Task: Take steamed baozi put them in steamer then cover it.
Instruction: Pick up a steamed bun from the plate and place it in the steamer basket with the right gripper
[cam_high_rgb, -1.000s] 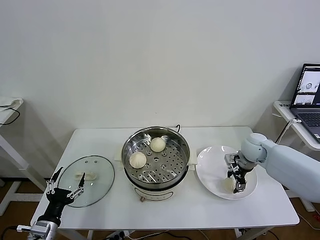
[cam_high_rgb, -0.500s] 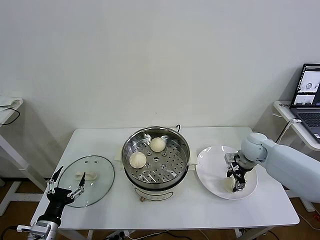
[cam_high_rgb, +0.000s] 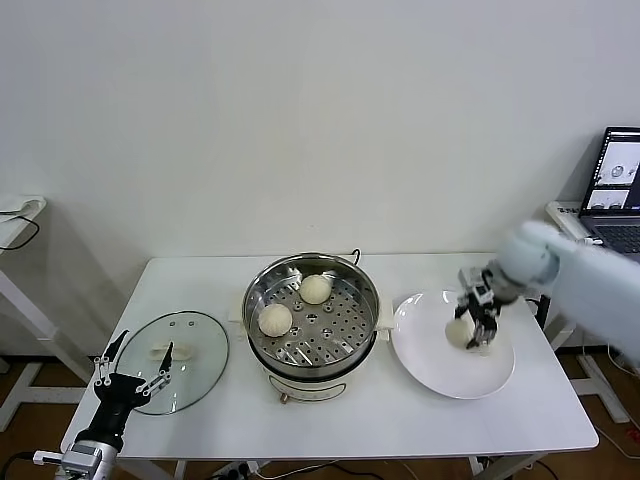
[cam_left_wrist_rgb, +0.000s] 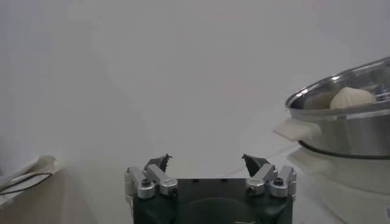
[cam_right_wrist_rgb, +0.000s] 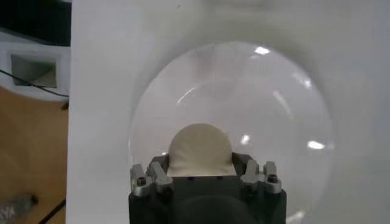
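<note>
Two cream baozi (cam_high_rgb: 316, 289) (cam_high_rgb: 275, 320) lie on the perforated tray of the shiny steamer (cam_high_rgb: 258, 288) at the table's middle. My right gripper (cam_high_rgb: 466, 331) is shut on a third baozi (cam_right_wrist_rgb: 200, 150) and holds it lifted above the white plate (cam_high_rgb: 430, 370). The glass cover (cam_high_rgb: 190, 345) lies flat on the table left of the steamer. My left gripper (cam_high_rgb: 130, 375) hangs open at the table's front left corner, near the cover's edge, holding nothing. From the left wrist view the steamer (cam_left_wrist_rgb: 347, 115) shows a baozi (cam_left_wrist_rgb: 352, 97) over its rim.
The white plate (cam_right_wrist_rgb: 286, 103) under the held baozi carries another baozi. A side table with an open laptop (cam_high_rgb: 616, 190) stands at the far right. Another small table (cam_high_rgb: 15, 215) is at the far left.
My right gripper closed on a baozi on the plate and raised it off the plate, the arm swinging up. The left arm has not moved.
</note>
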